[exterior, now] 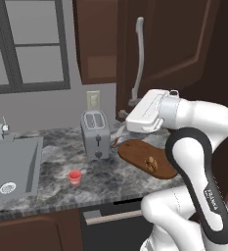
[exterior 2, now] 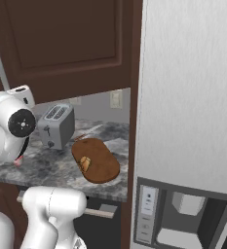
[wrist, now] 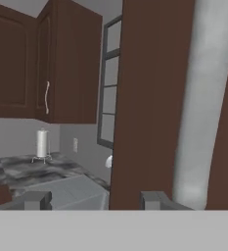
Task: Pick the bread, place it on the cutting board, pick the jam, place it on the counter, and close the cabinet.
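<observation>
While "FRANKA" marks the arm (exterior: 206,196), the hand (wrist: 93,200), state unclear, faces the cabinet (wrist: 149,98) handle (wrist: 203,108); toaster (exterior: 95,133) behind jam (exterior: 75,177).

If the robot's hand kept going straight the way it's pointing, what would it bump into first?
Most likely the brown cabinet door. In the hand view it stands right ahead of the fingers, with its silver handle just beside. How close it is I can't tell for sure, but it looks very near.

A silver toaster (exterior: 96,134) stands right of the grey sink (exterior: 12,169), below a window (exterior: 27,46)
</observation>
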Controlling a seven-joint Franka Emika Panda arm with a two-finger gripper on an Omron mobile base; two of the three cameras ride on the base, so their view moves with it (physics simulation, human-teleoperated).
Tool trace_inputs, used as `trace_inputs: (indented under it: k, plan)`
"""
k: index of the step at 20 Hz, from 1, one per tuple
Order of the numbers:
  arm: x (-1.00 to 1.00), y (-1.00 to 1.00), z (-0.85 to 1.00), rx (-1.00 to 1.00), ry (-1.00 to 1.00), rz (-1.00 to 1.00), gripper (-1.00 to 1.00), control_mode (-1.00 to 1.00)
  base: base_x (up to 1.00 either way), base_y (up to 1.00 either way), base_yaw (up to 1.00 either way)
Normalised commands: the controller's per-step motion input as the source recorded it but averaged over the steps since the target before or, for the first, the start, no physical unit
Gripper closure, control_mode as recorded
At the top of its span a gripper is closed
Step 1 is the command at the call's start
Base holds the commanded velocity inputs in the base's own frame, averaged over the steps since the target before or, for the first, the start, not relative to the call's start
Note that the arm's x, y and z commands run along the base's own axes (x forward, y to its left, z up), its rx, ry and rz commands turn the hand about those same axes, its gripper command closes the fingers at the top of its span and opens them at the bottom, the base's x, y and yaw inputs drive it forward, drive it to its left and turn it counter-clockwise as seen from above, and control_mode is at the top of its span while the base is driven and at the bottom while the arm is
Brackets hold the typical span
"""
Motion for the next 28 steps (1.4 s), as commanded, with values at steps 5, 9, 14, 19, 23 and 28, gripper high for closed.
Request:
trace_inputs:
  k: [5,9,14,19,23,28]
  plan:
    - [0.59,0.00,-0.31,0.00,0.00,-0.02,-1.00,-1.00,0.00,0.00,0.00]
    - [0.53,0.00,-0.37,0.00,0.00,-0.03,-1.00,-1.00,0.00,0.00,0.00]
    - [0.50,0.00,-0.46,0.00,0.00,-0.02,-1.00,-1.00,0.00,0.00,0.00]
    - [0.51,0.00,-0.49,0.00,0.00,-0.02,-1.00,-1.00,0.00,0.00,0.00]
    - [0.50,0.00,-0.53,0.00,0.00,-0.02,-1.00,-1.00,0.00,0.00,0.00]
    - [0.54,0.00,-0.44,0.00,0.00,-0.02,-1.00,-1.00,0.00,0.00,0.00]
